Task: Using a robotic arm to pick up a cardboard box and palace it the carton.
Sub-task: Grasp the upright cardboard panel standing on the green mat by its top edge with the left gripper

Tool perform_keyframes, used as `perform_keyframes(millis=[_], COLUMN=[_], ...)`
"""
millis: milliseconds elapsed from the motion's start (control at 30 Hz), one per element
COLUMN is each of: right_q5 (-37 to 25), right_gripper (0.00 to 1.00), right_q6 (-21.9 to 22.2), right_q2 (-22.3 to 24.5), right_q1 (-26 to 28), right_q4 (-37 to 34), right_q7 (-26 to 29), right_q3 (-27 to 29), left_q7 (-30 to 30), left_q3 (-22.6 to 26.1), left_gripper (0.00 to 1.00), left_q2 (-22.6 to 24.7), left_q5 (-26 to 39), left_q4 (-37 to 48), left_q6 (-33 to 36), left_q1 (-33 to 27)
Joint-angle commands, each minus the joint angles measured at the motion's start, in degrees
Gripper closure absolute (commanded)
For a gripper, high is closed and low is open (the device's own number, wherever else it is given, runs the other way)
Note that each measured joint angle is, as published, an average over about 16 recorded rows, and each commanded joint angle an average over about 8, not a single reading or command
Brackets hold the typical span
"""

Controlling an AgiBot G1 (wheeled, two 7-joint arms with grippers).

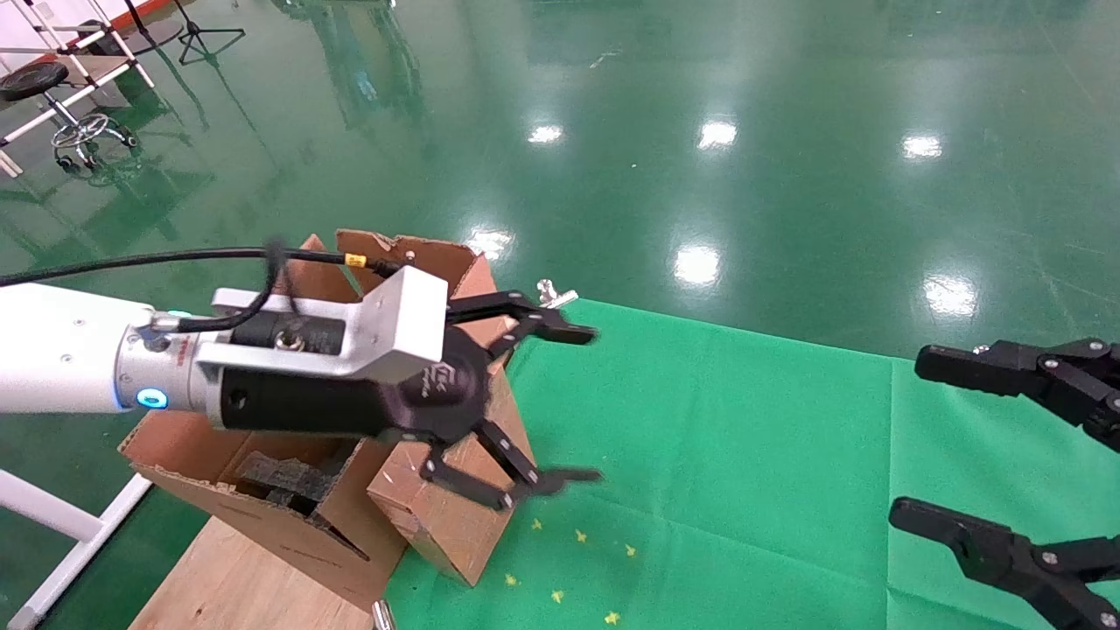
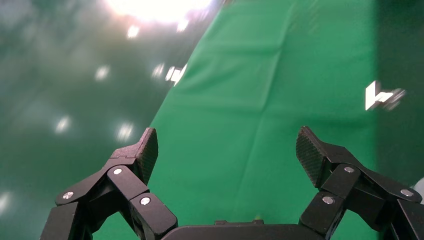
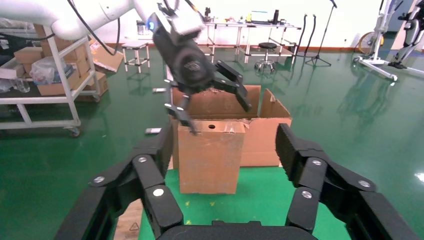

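— Left end effector (image 1: pixel 588 404) on the white robotic arm (image 1: pixel 61 350)?
— Black linked fingers spread wide, clamped on nothing; hovering at the left edge of the green-clothed tabletop (image 1: pixel 744 455), over the slim brown taped cardboard box (image 1: pixel 446 525).

— And that box?
— Upright on the cloth, seemingly touching the large brown corrugated carton (image 1: pixel 201 490), outside it.

— Step in hand?
— Probably the reach. Next: lower over the box top, close on its narrow sides, lift clear of the tall flap, set down inside by the black foam blocks (image 1: pixel 280 477).

— Right end effector (image 1: pixel 914 436)?
— Parked at the right edge, fingers apart.

— Room?
— Glossy green floor (image 1: pixel 700 131), lamp glare, black stool (image 1: pixel 35 79) far off.
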Motion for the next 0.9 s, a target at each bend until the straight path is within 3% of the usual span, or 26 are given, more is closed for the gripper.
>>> perform_keyframes(millis=[33, 267, 533, 667, 900], right_q5=[0.0, 0.0, 0.0, 0.0, 0.0], right_gripper=[1.00, 1.00, 1.00, 1.00, 1.00], right_q6=[0.0, 0.0, 0.0, 0.0, 0.0], right_q2=[0.0, 0.0, 0.0, 0.0, 0.0], right_q1=[0.0, 0.0, 0.0, 0.0, 0.0], right_q4=[0.0, 0.0, 0.0, 0.0, 0.0], right_q7=[0.0, 0.0, 0.0, 0.0, 0.0], right_q3=[0.0, 0.0, 0.0, 0.0, 0.0], left_q7=[-0.7, -14.5, -37.9, -46.1, -53.9], left_q3=[0.5, 5.3, 11.7, 13.6, 17.1], left_gripper=[0.00, 0.00, 0.00, 0.00, 0.00], left_q2=[-0.6, 1.1, 4.1, 5.3, 5.6], left_q5=[2.3, 16.3, 30.1, 33.0, 35.0], left_q4=[0.0, -0.4, -0.1, 0.0, 0.0], left_q6=[-1.1, -2.9, 4.8, 8.1, 10.1], left_q1=[-0.5, -8.5, -18.9, -21.9, -24.0])
